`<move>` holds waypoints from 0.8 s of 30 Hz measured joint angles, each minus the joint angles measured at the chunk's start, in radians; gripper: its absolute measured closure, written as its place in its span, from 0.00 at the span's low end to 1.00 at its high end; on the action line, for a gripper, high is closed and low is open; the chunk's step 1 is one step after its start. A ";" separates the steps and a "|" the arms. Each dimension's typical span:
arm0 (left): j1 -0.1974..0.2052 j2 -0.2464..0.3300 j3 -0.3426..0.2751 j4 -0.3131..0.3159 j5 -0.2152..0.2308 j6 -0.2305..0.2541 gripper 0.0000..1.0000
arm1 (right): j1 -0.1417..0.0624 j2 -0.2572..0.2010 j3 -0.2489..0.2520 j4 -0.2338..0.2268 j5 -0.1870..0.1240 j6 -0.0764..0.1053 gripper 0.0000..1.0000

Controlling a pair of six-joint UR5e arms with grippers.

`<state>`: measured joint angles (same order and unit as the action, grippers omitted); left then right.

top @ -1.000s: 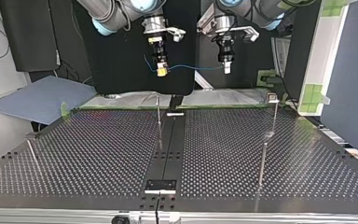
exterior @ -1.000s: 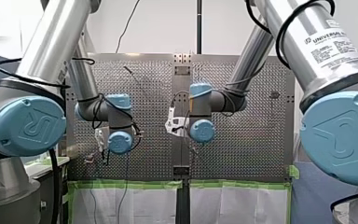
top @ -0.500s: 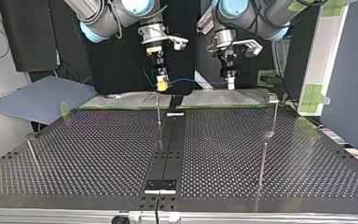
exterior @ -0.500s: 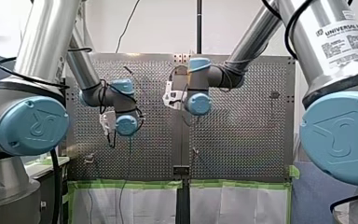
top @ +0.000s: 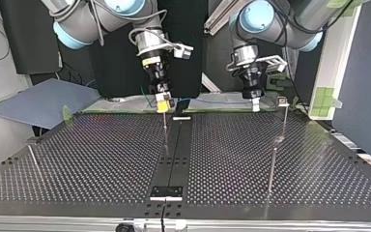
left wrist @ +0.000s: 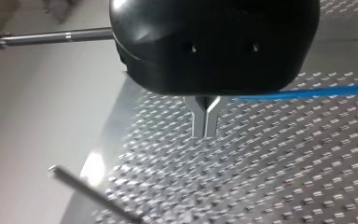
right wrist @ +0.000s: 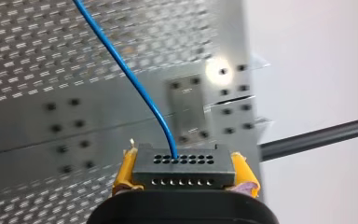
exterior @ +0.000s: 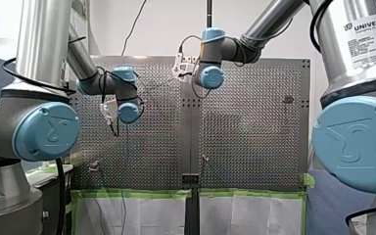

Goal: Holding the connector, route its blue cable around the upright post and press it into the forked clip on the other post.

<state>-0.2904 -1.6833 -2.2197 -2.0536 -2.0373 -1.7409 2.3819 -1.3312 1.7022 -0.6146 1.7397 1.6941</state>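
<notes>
My right end effector (right wrist: pixel 184 173) pinches the dark grey rectangular connector (right wrist: pixel 184 165), a block with two rows of small holes, between its yellow pads (right wrist: pixel 125 171), one pad on each short side. The thin blue cable (right wrist: pixel 129 78) leaves the connector's far face and runs away above the perforated metal worktop (right wrist: pixel 28 46). My left end effector (left wrist: pixel 205 130) has its narrow metal fingers pressed together on the blue cable, which stretches off sideways from their upper part, just under the rounded black housing (left wrist: pixel 214 42).

The top view shows what neither wrist view does. Both end effectors hang over the worktop's far edge, well apart, with the cable strung nearly level between them. The right end effector overlaps the top of a thin metal upright post (top: pixel 165 128) at the view's centre; whether it is touching or behind it cannot be told. The left end effector is just beside the small clip (top: pixel 282 101) on top of a second thin post (top: pixel 284 123) at the view's right.

The front view shows only my left arm (exterior: pixel 127 111) and my right arm (exterior: pixel 210 77) by their blue-capped wrists. Both end effectors are hidden behind them.
</notes>
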 joint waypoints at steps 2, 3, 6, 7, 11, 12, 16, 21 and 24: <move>0.018 0.018 0.015 -0.018 0.008 -0.018 1.00 | -0.003 -0.010 -0.015 0.015 -0.014 0.000 1.00; 0.025 0.025 0.022 -0.025 0.010 -0.025 1.00 | -0.005 -0.014 -0.025 0.025 -0.024 0.000 1.00; 0.048 0.048 0.044 -0.048 0.011 -0.048 1.00 | -0.008 -0.017 -0.049 0.050 -0.048 0.000 1.00; 0.056 0.056 0.051 -0.056 0.010 -0.055 1.00 | -0.008 -0.017 -0.057 0.058 -0.055 -0.001 1.00; 0.089 0.089 0.084 -0.089 -0.008 -0.088 1.00 | -0.012 -0.017 -0.090 0.093 -0.088 0.000 1.00; 0.096 0.095 0.091 -0.095 -0.014 -0.093 1.00 | -0.013 -0.016 -0.100 0.104 -0.100 0.000 1.00; 0.127 0.127 0.123 -0.127 -0.027 -0.109 1.00 | -0.020 -0.015 -0.129 0.131 -0.134 0.002 1.00; 0.162 0.168 0.164 -0.169 -0.025 -0.119 1.00 | -0.031 -0.013 -0.171 0.171 -0.170 0.005 1.00; 0.174 0.193 0.188 -0.192 -0.015 -0.118 1.00 | -0.036 -0.012 -0.197 0.188 -0.182 0.007 1.00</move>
<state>-0.1159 -1.4906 -2.0318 -2.2461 -2.0526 -1.8591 2.3462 -1.3432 1.5054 -0.4262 1.5581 1.7012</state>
